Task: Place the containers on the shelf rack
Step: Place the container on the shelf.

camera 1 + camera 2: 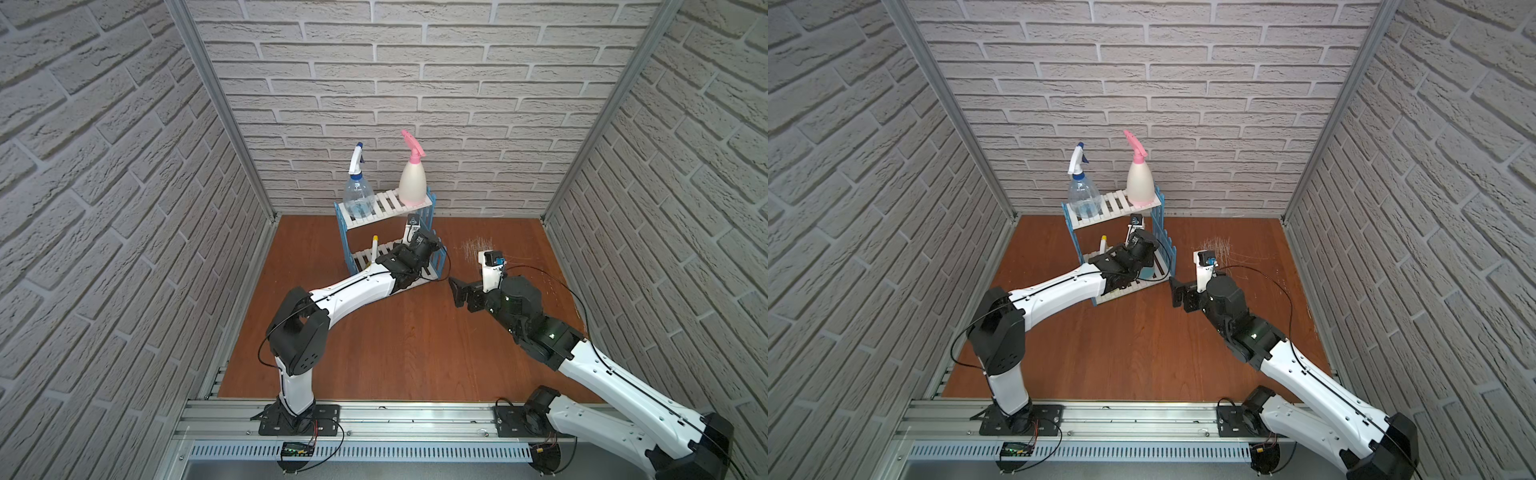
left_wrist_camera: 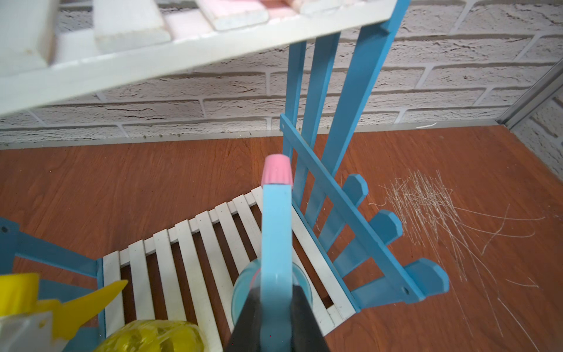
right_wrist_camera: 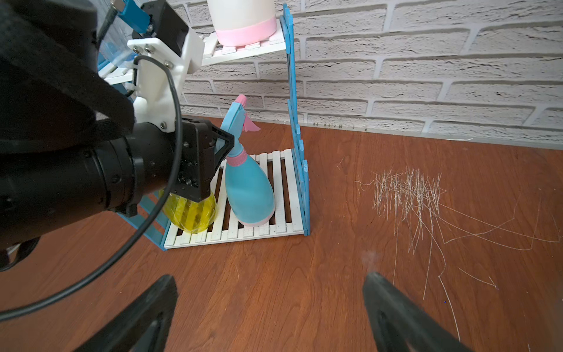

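Observation:
The shelf rack [image 1: 388, 203] [image 1: 1115, 203] stands at the back of the table. Its top shelf carries the clear container [image 1: 358, 195] [image 1: 1082, 195] and the cream-white container [image 1: 412, 183] [image 1: 1139, 183]. On the lower slats [image 3: 283, 189] stand the yellow container [image 3: 192, 213] [image 2: 152, 336] and the teal-blue container [image 3: 248, 192]. The teal-blue one's base rests on the slats and it leans a little. My left gripper [image 3: 224, 143] [image 2: 275, 292] reaches in under the top shelf, shut on the teal-blue container's trigger head [image 2: 275, 231]. My right gripper [image 3: 268, 292] [image 1: 459, 291] hangs open and empty over the table, right of the rack.
The rack's light-blue picket side [image 3: 300, 170] stands close beside the teal-blue container. The top shelf's underside [image 2: 152, 61] lies just above my left wrist. A patch of white scratches [image 3: 408, 195] marks the brown table [image 1: 395, 332]. Brick-pattern walls close in three sides.

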Robot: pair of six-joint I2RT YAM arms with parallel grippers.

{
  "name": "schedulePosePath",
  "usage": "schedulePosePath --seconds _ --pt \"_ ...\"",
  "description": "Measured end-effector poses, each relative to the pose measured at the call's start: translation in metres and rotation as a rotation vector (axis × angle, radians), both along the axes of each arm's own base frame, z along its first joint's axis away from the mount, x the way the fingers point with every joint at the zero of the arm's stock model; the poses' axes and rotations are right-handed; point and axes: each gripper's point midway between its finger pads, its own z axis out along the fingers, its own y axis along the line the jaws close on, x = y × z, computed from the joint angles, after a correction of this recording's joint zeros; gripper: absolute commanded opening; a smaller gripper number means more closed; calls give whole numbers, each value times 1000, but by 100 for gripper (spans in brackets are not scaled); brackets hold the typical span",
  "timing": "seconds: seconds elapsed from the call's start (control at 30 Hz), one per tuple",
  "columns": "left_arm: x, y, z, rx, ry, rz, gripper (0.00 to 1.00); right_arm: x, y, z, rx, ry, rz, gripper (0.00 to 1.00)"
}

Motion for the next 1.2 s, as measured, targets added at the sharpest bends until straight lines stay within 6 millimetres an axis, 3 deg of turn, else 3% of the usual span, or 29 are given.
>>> schedulePosePath --seconds 0.4,0.67,0.8,0.97,1.2 --pt "3 0 4 -22 -16 7 43 1 -2 -6 8 17 -8 99" --pt "2 0 1 -25 -13 4 71 1 -2 -7 17 22 -8 99" --pt "-2 2 2 -32 -11 -6 80 2 -2 -7 21 24 -11 100" --pt "-9 1 24 -83 -39 -38 86 2 -2 -9 23 24 -10 99" --pt "-37 3 77 -176 -117 -170 93 -1 -1 -9 23 21 13 100"
